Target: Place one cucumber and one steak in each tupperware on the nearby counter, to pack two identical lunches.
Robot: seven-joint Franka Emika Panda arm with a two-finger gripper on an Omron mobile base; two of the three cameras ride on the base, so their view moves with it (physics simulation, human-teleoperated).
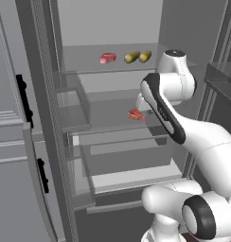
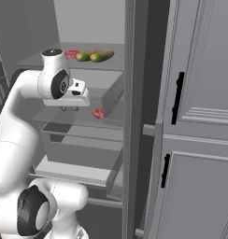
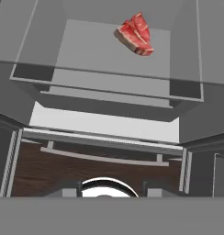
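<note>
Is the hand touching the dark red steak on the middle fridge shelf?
Apart. The hand view shows the steak lying alone on the shelf, far ahead.

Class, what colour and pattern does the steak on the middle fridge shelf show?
Dark red with pale streaks; the steak shows best in the hand view.

Ahead of the hand (image 2: pixel 69 108), the wedge steak (image 3: pixel 135 34) is dark red with pale streaks, lying on a grey fridge shelf (image 3: pixel 91 50). On the shelf above the hand, the rounded steak (image 1: pixel 107 57) is pinkish-red and the two cucumbers (image 1: pixel 138 56) are yellow-green with darker green ends. The arm (image 1: pixel 202 142) is white with dark joints. The cupboard doors (image 2: pixel 200 140) are grey with black handles (image 2: pixel 177 97).
</note>
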